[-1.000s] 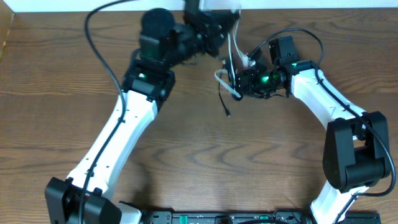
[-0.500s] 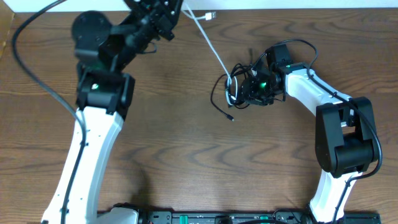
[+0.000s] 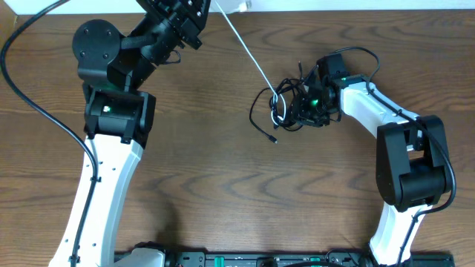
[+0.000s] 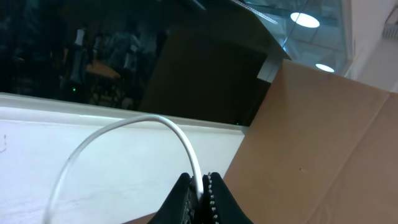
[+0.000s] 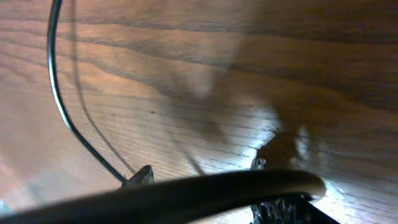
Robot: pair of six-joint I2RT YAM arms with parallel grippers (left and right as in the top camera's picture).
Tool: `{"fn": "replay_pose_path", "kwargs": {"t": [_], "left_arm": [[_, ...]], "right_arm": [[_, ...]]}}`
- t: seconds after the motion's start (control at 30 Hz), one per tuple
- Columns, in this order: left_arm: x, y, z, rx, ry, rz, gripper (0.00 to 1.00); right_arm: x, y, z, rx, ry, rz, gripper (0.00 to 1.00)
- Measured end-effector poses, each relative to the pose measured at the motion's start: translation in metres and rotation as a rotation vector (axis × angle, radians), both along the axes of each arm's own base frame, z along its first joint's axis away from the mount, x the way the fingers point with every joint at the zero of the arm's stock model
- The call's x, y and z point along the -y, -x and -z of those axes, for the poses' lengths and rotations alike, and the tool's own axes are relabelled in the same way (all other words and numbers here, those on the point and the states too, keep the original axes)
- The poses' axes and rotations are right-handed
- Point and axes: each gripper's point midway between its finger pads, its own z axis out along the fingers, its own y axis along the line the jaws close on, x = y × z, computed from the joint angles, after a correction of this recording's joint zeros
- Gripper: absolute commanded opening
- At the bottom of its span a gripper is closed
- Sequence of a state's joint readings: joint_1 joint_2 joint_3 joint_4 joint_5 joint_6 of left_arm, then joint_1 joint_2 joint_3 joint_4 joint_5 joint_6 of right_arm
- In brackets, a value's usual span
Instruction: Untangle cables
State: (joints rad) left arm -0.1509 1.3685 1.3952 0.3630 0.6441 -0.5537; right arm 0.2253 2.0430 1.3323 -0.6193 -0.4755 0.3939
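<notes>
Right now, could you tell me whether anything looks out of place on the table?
The white cable runs taut in a straight line from the left gripper, shut on it high above the table, into the loops of the black cable, where it seems caught.

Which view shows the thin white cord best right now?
Overhead: the thin white cord shows its taut run from the left fingers to the thin black cord bundle. Left wrist shows only a pinched arc; right wrist shows none.
</notes>
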Motion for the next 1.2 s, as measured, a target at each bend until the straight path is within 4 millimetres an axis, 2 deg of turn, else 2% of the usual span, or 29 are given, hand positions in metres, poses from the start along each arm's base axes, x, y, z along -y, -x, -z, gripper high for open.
{"fn": "replay_pose_path", "kwargs": {"t": [0.1,0.27,0.37,0.47,0.57,0.8,0.83,0.9,0.97,1.03,1.13,1.2], "left_arm": [[-0.009,-0.004,0.004,-0.018,-0.001,-0.024,0.07],[-0.034,-0.016,0.009,-0.046,0.003,-0.101,0.07],[-0.049,-0.023,0.021,-0.110,0.000,-0.150,0.08],[-0.056,-0.028,0.049,-0.239,-0.022,-0.178,0.08],[-0.053,-0.026,0.085,-0.378,-0.079,-0.181,0.07],[-0.021,-0.014,0.157,-0.599,-0.237,-0.112,0.09],[-0.014,-0.014,0.167,-0.619,-0.260,-0.094,0.14],[0.002,-0.015,0.188,-0.658,-0.303,-0.053,0.39],[0.016,-0.018,0.209,-0.695,-0.337,-0.020,0.70],[0.026,-0.019,0.229,-0.735,-0.366,0.007,0.87],[0.036,-0.019,0.257,-0.803,-0.403,0.037,0.93],[0.039,-0.016,0.271,-0.849,-0.419,0.046,0.94]], "right_arm": [[0.005,0.002,0.002,-0.011,0.024,0.007,0.45],[0.015,0.006,0.006,-0.037,0.059,0.024,0.45],[0.019,0.008,0.007,-0.046,0.076,0.027,0.45],[0.023,0.008,0.007,-0.047,0.086,0.027,0.45],[0.026,0.007,0.007,-0.042,0.093,0.023,0.45],[0.029,0.009,0.008,-0.036,0.112,-0.010,0.45],[0.029,0.010,0.008,-0.034,0.114,-0.015,0.45],[0.029,0.010,0.008,-0.032,0.116,-0.023,0.45],[0.029,0.011,0.008,-0.030,0.119,-0.034,0.45],[0.029,0.011,0.008,-0.028,0.119,-0.038,0.45],[0.029,0.011,0.008,-0.026,0.120,-0.043,0.45],[0.029,0.011,0.008,-0.024,0.120,-0.046,0.46]]}}
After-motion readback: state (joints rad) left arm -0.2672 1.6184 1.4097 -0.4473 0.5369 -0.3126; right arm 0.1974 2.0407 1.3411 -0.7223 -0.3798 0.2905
